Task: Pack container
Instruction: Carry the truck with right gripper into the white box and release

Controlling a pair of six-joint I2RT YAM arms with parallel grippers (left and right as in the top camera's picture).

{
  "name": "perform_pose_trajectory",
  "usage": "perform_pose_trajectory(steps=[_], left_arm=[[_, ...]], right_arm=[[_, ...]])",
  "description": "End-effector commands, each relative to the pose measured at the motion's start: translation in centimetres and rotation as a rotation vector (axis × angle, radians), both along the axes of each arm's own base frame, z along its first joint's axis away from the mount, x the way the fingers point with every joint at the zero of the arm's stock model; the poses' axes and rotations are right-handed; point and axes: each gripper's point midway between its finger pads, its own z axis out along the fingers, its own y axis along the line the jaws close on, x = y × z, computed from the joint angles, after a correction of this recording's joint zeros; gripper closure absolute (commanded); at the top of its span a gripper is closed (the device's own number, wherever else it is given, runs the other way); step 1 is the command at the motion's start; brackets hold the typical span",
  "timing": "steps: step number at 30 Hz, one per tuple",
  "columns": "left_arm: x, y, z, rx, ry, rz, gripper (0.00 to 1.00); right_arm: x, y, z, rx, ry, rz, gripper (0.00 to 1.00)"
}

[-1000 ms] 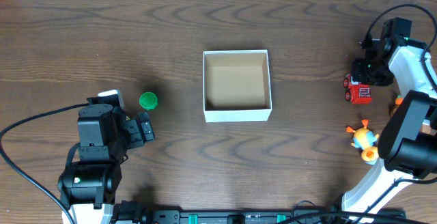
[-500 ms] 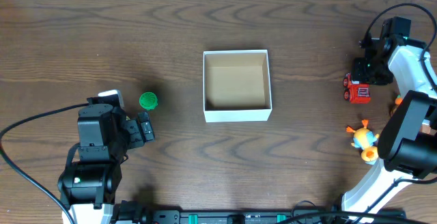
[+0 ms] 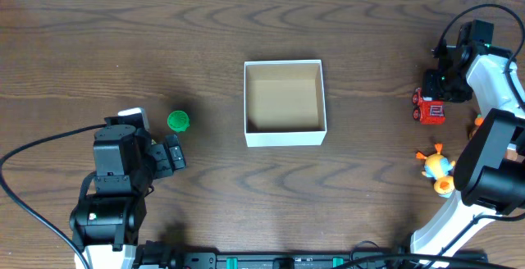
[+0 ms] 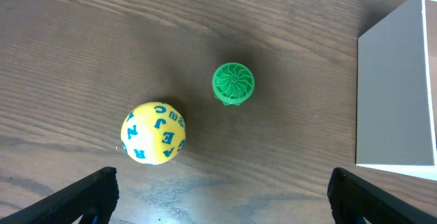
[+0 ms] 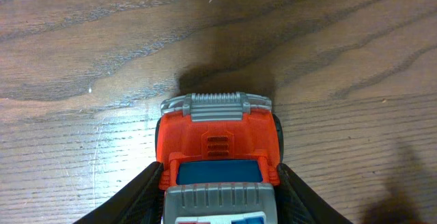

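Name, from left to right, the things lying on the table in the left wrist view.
yellow letter ball → green ridged toy → container

Left arm (image 3: 115, 179): mostly black, boxy housings stacked on a rounded base. One white block (image 3: 133, 117) at its top end, and a small green dot (image 3: 93, 216) on the base. A thick black cable (image 3: 49, 135) loops off its left side.

Right arm (image 3: 492, 80): glossy white links, black joints, a big rounded black housing (image 3: 492, 166) lower down and a white base link. A thin black cable (image 3: 484, 7) arcs over the wrist.

Black rail (image 3: 205, 259) along the bottom edge of the overhead view, with teal connectors.

Left end effector (image 4: 222, 197): two matte black fingers (image 4: 92, 197), blocky, with flat tops.

Right end effector (image 5: 218, 203): black fingers (image 5: 133, 203) with sloping wedge outlines and plain surfaces.
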Motion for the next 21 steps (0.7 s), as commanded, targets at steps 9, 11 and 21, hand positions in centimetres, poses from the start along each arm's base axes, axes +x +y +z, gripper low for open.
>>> perform_pose_trajectory(steps=[9,11,21], left_arm=[[0.2,0.1,0.8,-0.003,-0.018,0.008,0.02],[0.2,0.1,0.8,-0.003,-0.018,0.008,0.02],[0.2,0.1,0.8,-0.003,-0.017,0.008,0.02]], right_arm=[[1.6,5.7,10.8,-0.013,-0.246,0.056,0.99],[1.5,8.3,13.8,-0.003,-0.322,0.081,0.99],[-1.6,26.3,24.0,0.197,-0.621,0.273,0.99]])
